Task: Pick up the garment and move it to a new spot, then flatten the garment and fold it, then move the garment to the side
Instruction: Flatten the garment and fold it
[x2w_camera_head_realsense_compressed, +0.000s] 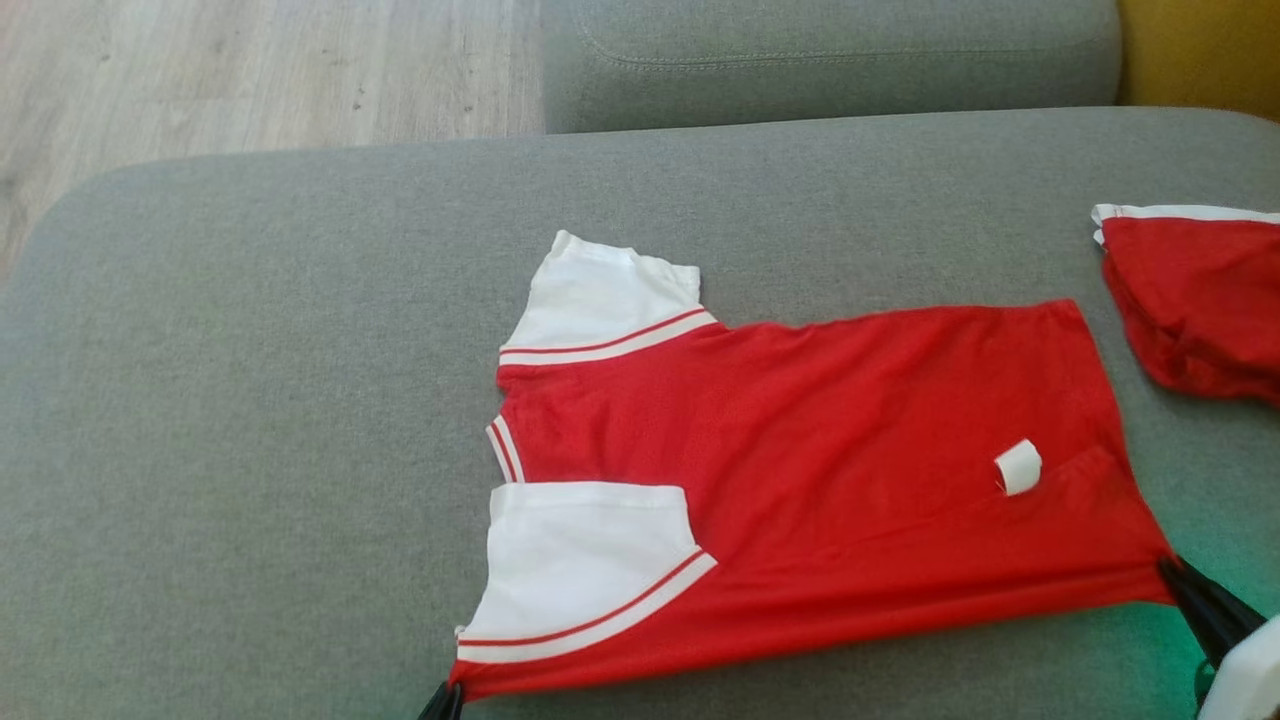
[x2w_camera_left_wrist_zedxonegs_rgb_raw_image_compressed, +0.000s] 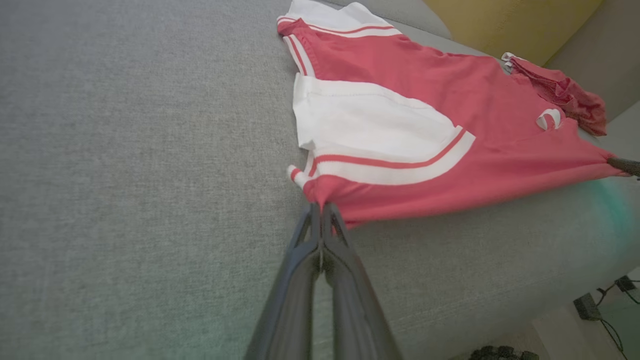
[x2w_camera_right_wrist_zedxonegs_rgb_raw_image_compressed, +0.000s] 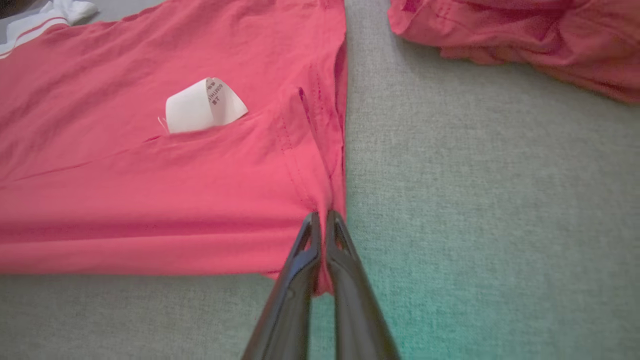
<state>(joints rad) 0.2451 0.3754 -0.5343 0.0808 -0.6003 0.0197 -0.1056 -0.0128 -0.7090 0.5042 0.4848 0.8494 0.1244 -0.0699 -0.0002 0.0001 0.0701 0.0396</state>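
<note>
The garment (x2w_camera_head_realsense_compressed: 820, 470) is a red shirt with white sleeves, spread flat on the grey sofa seat (x2w_camera_head_realsense_compressed: 250, 400), neck to the left and hem to the right. A white label (x2w_camera_head_realsense_compressed: 1018, 466) sticks up near the hem. My left gripper (x2w_camera_head_realsense_compressed: 443, 703) is shut on the garment's near shoulder corner, and the left wrist view shows the garment (x2w_camera_left_wrist_zedxonegs_rgb_raw_image_compressed: 425, 150) pinched in that gripper (x2w_camera_left_wrist_zedxonegs_rgb_raw_image_compressed: 320, 207). My right gripper (x2w_camera_head_realsense_compressed: 1172, 572) is shut on the near hem corner, with the red cloth (x2w_camera_right_wrist_zedxonegs_rgb_raw_image_compressed: 175, 200) clamped in that gripper (x2w_camera_right_wrist_zedxonegs_rgb_raw_image_compressed: 322, 216). The near edge is stretched taut between both grippers.
A second red piece of clothing (x2w_camera_head_realsense_compressed: 1195, 300) with a white band lies crumpled at the right edge of the seat, close to the hem. The sofa back (x2w_camera_head_realsense_compressed: 830, 55) rises behind. Wooden floor (x2w_camera_head_realsense_compressed: 250, 70) shows at the upper left. Bare seat lies to the left.
</note>
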